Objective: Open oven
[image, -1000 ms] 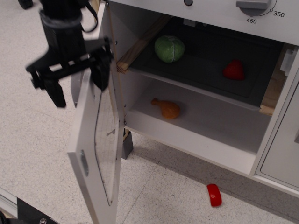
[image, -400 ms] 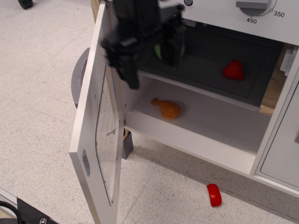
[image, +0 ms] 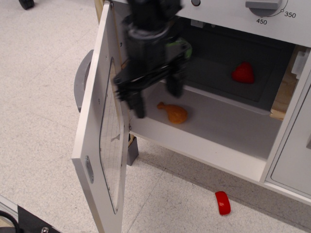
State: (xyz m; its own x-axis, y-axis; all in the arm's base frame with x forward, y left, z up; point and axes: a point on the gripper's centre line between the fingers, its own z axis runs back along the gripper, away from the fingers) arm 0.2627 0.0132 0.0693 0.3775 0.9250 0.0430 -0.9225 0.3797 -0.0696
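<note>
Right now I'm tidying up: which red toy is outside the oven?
The small red piece on the floor; the other red toy sits on the oven's dark shelf.

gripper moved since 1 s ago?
Yes. The gripper went right, from outside the open door to in front of the oven cavity, above the orange toy. Fingers spread, holding nothing.

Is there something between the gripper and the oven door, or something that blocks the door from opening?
Nothing visible does. The oven door already stands wide open, and the open gripper hangs beside its inner face, with bare floor behind the door.
</note>
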